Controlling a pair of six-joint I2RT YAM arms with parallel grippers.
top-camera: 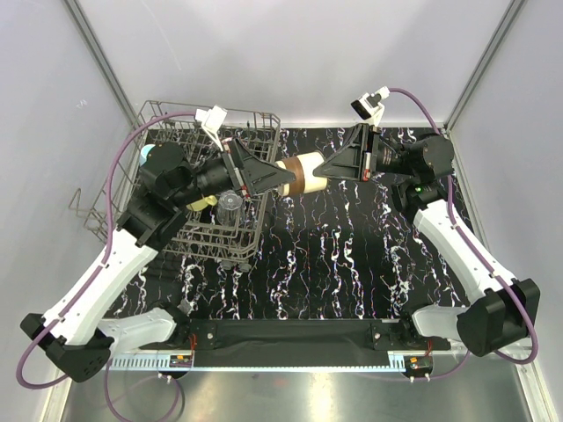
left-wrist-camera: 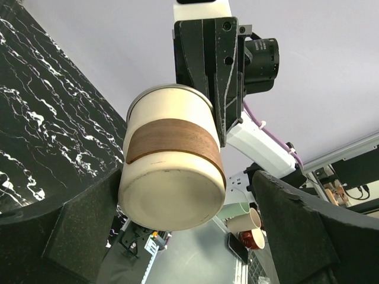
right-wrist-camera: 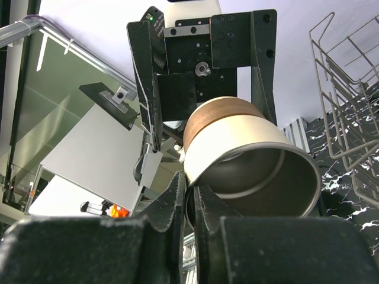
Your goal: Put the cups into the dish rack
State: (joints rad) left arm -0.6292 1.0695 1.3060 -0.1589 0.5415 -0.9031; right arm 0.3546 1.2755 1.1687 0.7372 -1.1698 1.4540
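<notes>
Black left gripper [left-wrist-camera: 183,198], jaws wide, brackets the base of the horizontal cream cylindrical brown-banded cup [left-wrist-camera: 172,142]; black right gripper [right-wrist-camera: 190,195] pinches its rim.

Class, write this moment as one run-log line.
phase: handover | right end effector: shut on cup rim | left end effector: open around cup base

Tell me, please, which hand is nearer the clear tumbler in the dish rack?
Left. The left hand is just up-right of the tumbler, at the rack's edge; the right hand is farther right, over the table.
</notes>
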